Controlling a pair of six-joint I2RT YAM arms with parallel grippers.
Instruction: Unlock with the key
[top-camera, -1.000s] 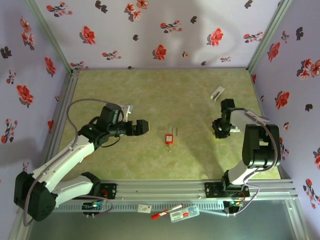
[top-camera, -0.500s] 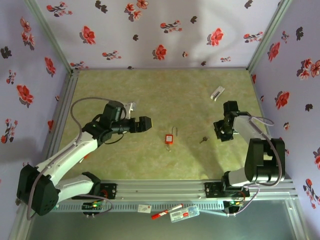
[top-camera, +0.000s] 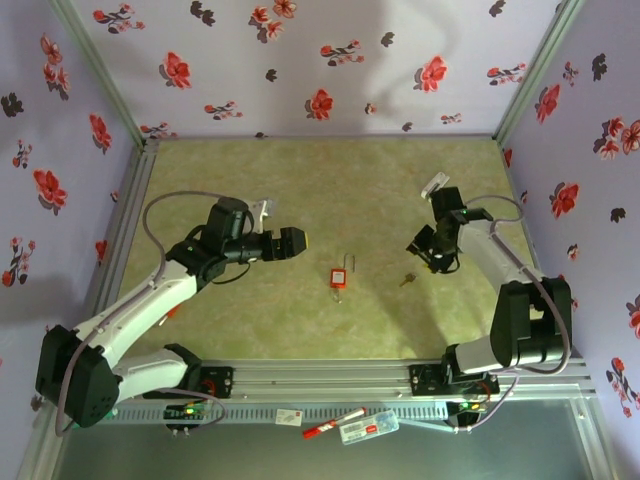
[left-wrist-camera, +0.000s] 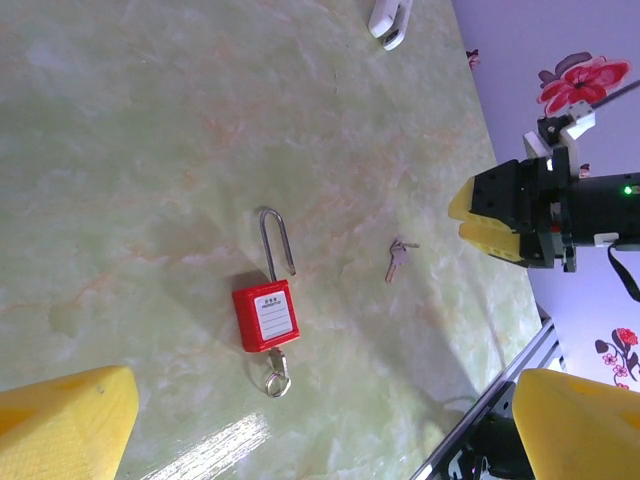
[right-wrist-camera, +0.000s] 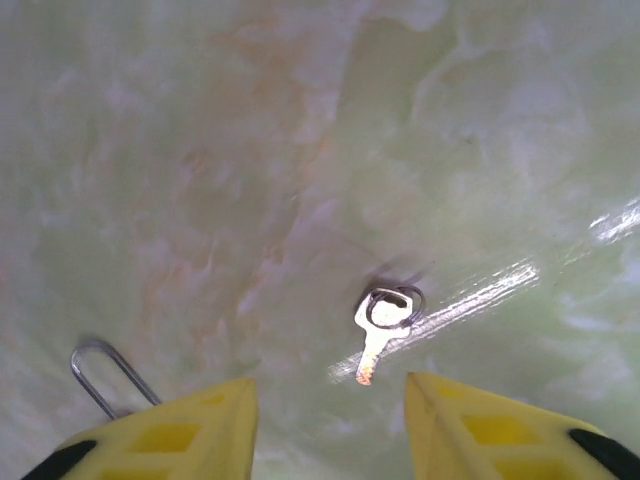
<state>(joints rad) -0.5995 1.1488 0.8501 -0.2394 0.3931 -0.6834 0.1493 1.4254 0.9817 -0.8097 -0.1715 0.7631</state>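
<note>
Left gripper hangs above the counter, yellow fingers spread wide, holding nothing and touching nothing. In the left wrist view only their tips show, cut off at the bottom corners. Ahead of it the red padlock lies flat with its shackle pointing away. A small metal ring sits at the padlock's base end, too small to tell what it is. The key lies flat on the counter to the right, between padlock and right gripper, apart from both. Right gripper tilts down toward the key, fingers spread and empty, key ahead of the gap and untouched. A glare streak runs beside the key's head. In the right wrist view the shackle is partly hidden behind one finger. White clip lies farther back, toward the far right of the counter.
</note>
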